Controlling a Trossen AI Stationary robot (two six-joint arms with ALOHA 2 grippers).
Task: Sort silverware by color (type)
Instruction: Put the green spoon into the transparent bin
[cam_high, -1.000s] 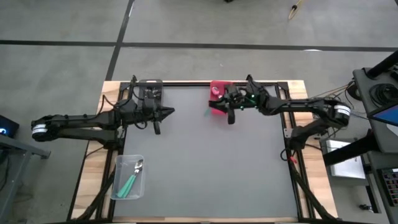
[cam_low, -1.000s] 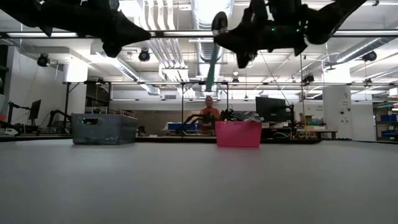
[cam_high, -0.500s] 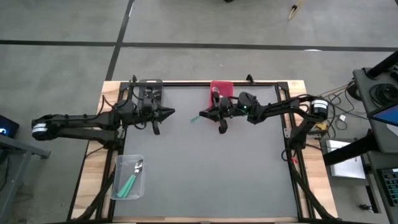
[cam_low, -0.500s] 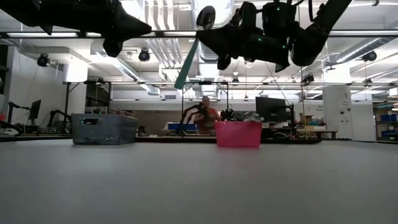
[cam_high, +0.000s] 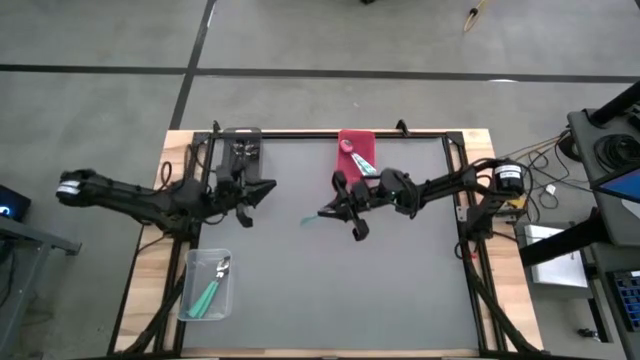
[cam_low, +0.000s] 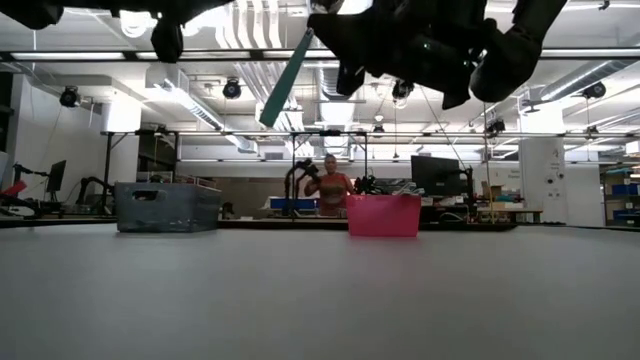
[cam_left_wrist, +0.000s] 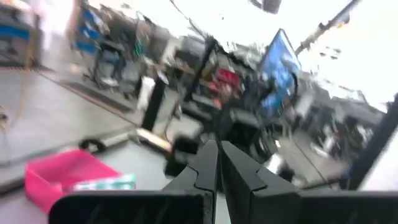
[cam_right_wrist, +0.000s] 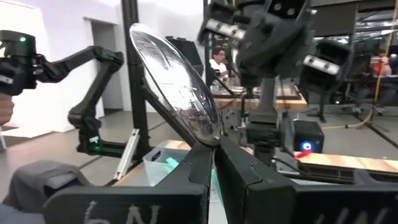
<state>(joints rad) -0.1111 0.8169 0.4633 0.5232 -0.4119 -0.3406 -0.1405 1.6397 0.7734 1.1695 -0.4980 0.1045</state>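
Teal-handled spoon (cam_high: 312, 217) sits pinched in the right gripper (cam_high: 338, 208), handle jutting ahead, likely for carrying; left gripper (cam_left_wrist: 214, 163) rises, fingers pressed together.

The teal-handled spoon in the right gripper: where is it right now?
In the high view the teal-handled spoon is held in the air by the right gripper over the table's middle, below the red bin and right of the left gripper.

Glossy metal spoon bowl (cam_right_wrist: 177, 87), matt grey table (cam_high: 330, 290), wooden edges
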